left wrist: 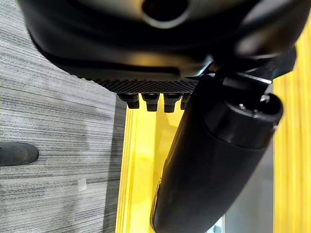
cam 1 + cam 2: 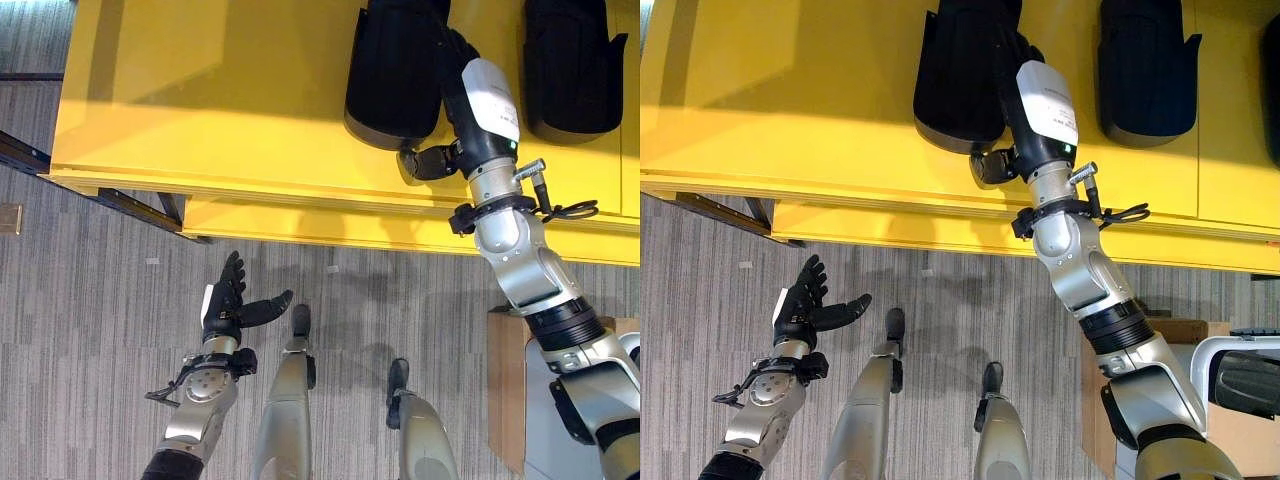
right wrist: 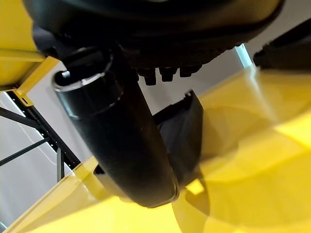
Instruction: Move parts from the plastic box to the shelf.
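Three black moulded parts lie on the yellow shelf [image 2: 200,100]: one [image 2: 390,70] in the middle and two [image 2: 572,65] further right. My right hand [image 2: 488,100] reaches over the shelf's front edge and rests against the right side of the middle part. Its fingers run straight along that side and its thumb [image 3: 121,145] sticks out under the part's near edge [image 3: 182,131]. My left hand [image 2: 225,300] hangs over the grey floor in front of the shelf, open and empty, thumb [image 1: 214,160] spread wide.
At the lower right a white plastic box [image 2: 1240,348] holds another black part [image 2: 1245,385], next to a brown cardboard box [image 2: 505,390]. Dark metal shelf framing [image 2: 130,200] shows under the shelf's left end. Grey carpet lies below.
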Robot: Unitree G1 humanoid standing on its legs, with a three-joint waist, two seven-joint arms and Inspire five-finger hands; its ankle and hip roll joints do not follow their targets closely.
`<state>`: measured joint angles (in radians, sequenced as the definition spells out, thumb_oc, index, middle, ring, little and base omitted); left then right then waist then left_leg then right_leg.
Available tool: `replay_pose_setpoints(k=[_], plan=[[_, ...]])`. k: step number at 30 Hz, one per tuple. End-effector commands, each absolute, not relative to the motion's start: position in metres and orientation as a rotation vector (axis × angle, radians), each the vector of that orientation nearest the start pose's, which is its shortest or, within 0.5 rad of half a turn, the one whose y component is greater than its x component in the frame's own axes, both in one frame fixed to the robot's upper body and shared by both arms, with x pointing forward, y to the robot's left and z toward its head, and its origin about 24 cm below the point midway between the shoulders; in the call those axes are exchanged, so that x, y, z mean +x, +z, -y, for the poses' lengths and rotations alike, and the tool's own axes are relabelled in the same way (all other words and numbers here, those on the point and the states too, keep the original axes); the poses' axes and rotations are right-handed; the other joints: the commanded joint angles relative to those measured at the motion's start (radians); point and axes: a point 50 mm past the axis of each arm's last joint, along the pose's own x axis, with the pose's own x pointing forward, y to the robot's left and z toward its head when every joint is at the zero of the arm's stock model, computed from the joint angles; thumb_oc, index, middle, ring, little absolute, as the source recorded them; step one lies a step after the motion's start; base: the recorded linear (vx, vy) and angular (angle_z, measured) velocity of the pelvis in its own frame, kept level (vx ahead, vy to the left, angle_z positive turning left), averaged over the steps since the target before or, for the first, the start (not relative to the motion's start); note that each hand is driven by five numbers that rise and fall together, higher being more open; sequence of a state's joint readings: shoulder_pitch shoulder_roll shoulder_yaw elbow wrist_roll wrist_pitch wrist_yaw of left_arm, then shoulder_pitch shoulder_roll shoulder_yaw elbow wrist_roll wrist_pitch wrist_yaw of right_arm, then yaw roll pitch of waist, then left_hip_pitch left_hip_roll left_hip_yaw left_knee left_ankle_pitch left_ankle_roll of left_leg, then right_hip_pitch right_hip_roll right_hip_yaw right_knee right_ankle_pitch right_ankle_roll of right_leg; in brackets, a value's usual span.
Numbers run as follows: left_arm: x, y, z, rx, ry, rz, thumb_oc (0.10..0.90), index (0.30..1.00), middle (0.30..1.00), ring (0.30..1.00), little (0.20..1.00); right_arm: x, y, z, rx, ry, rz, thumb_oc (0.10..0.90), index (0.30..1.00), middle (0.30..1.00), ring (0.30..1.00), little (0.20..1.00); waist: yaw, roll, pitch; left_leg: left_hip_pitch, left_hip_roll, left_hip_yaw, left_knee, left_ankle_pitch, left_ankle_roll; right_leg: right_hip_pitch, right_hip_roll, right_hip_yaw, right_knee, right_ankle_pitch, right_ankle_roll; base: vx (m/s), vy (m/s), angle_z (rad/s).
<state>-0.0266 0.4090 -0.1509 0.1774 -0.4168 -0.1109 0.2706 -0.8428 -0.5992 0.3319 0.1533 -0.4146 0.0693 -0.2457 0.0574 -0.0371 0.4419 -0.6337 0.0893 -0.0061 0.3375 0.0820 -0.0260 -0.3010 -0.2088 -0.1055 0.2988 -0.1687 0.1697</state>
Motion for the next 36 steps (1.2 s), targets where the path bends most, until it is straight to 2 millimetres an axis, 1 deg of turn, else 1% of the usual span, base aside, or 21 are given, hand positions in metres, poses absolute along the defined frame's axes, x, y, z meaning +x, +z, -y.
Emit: replay_pose_setpoints(k=[1,5,8,9,10,11,14,17,23,25,28,29,36], plan=[[0.251,0.055,-0.219,0.039,0.167,0.092,0.900,1.000,1.000,1.000,1.000,0.324,0.334,0.145,-1.054,-0.267,1.040,0.900,1.000,1.000,1.000,1.000,-0.001,0.003,-0.078,-0.005,0.122,-0.015,0.108,-0.130,-0.076,0.006,-0.025,-0.002,0.017,0.006,-0.040,0.00,0.000,0.00],[0.251,0.054,-0.220,0.036,0.171,0.091,0.900,1.000,1.000,1.000,1.000,0.325,0.339,0.143,-1.082,-0.260,1.045,0.900,1.000,1.000,1.000,1.000,0.002,0.001,-0.077,-0.002,0.122,-0.015,0.112,-0.138,-0.077,0.009,-0.026,-0.003,0.019,-0.002,-0.040,0.00,0.000,0.00],[0.251,0.055,-0.221,0.037,0.172,0.092,0.900,1.000,1.000,1.000,1.000,0.326,0.339,0.141,-1.098,-0.248,1.043,0.900,1.000,1.000,1.000,1.000,0.003,0.002,-0.077,-0.005,0.120,-0.016,0.112,-0.136,-0.078,0.010,-0.027,-0.004,0.019,-0.003,-0.041,0.00,0.000,0.00],[0.251,0.055,-0.222,0.036,0.177,0.093,0.900,1.000,1.000,1.000,1.000,0.326,0.340,0.141,-1.105,-0.245,1.044,0.900,1.000,1.000,1.000,1.000,0.004,0.002,-0.077,-0.010,0.119,-0.018,0.109,-0.128,-0.077,0.007,-0.026,-0.005,0.019,0.003,-0.042,0.00,0.000,0.00],[0.251,0.055,-0.222,0.032,0.178,0.093,0.900,1.000,1.000,1.000,1.000,0.328,0.338,0.139,-1.100,-0.233,1.035,0.900,1.000,1.000,1.000,1.000,0.007,0.001,-0.074,-0.010,0.117,-0.019,0.115,-0.135,-0.078,0.008,-0.025,-0.006,0.023,-0.003,-0.043,0.00,0.000,0.00],[0.251,0.055,-0.222,0.032,0.178,0.094,0.900,1.000,1.000,1.000,1.000,0.328,0.338,0.139,-1.100,-0.234,1.036,0.900,1.000,1.000,1.000,1.000,0.006,0.002,-0.074,-0.013,0.117,-0.019,0.111,-0.128,-0.076,0.005,-0.025,-0.006,0.020,0.003,-0.043,0.00,0.000,0.00],[0.251,0.056,-0.222,0.034,0.179,0.096,0.900,1.000,1.000,1.000,1.000,0.330,0.336,0.138,-1.102,-0.224,1.025,0.900,1.000,1.000,1.000,1.000,0.009,0.003,-0.070,-0.012,0.116,-0.021,0.114,-0.135,-0.076,0.007,-0.025,-0.005,0.023,-0.002,-0.043,0.00,0.000,0.00],[0.251,0.056,-0.222,0.038,0.177,0.096,0.900,1.000,1.000,1.000,1.000,0.331,0.335,0.138,-1.109,-0.224,1.017,0.900,1.000,1.000,1.000,1.000,0.009,0.004,-0.071,-0.016,0.116,-0.022,0.112,-0.127,-0.074,0.003,-0.026,-0.006,0.023,0.004,-0.043,0.00,0.000,0.00],[0.252,0.055,-0.223,0.033,0.182,0.093,0.900,1.000,1.000,1.000,1.000,0.336,0.333,0.142,-1.131,-0.233,0.984,0.900,1.000,1.000,1.000,1.000,0.010,0.006,-0.070,-0.017,0.116,-0.021,0.112,-0.128,-0.074,0.002,-0.026,-0.005,0.024,0.004,-0.044,0.00,0.000,0.00],[0.251,0.055,-0.223,0.034,0.184,0.091,0.900,1.000,1.000,1.000,1.000,0.337,0.332,0.142,-1.139,-0.234,0.976,0.900,1.000,1.000,1.000,1.000,0.010,0.005,-0.069,-0.014,0.116,-0.020,0.116,-0.136,-0.075,0.004,-0.027,-0.004,0.026,-0.002,-0.044,0.00,0.000,0.00],[0.252,0.056,-0.223,0.038,0.181,0.095,0.900,1.000,1.000,1.000,1.000,0.338,0.334,0.146,-1.165,-0.251,0.971,0.900,1.000,1.000,1.000,1.000,0.009,0.005,-0.070,-0.018,0.116,-0.020,0.113,-0.129,-0.074,0.000,-0.025,-0.004,0.024,0.003,-0.044,0.00,0.000,0.00],[0.251,0.055,-0.224,0.038,0.182,0.094,0.900,1.000,1.000,1.000,1.000,0.338,0.335,0.148,-1.171,-0.257,0.968,0.900,1.000,1.000,1.000,1.000,0.009,0.005,-0.069,-0.016,0.116,-0.019,0.118,-0.137,-0.075,0.002,-0.025,-0.004,0.028,-0.004,-0.044,0.00,0.000,0.00],[0.250,0.054,-0.225,0.034,0.185,0.087,0.900,1.000,1.000,1.000,1.000,0.337,0.341,0.151,-1.206,-0.281,0.977,0.900,1.000,1.000,1.000,1.000,0.008,0.006,-0.071,-0.017,0.116,-0.018,0.121,-0.138,-0.075,0.000,-0.024,0.000,0.030,-0.006,-0.045,0.00,0.000,0.00]])
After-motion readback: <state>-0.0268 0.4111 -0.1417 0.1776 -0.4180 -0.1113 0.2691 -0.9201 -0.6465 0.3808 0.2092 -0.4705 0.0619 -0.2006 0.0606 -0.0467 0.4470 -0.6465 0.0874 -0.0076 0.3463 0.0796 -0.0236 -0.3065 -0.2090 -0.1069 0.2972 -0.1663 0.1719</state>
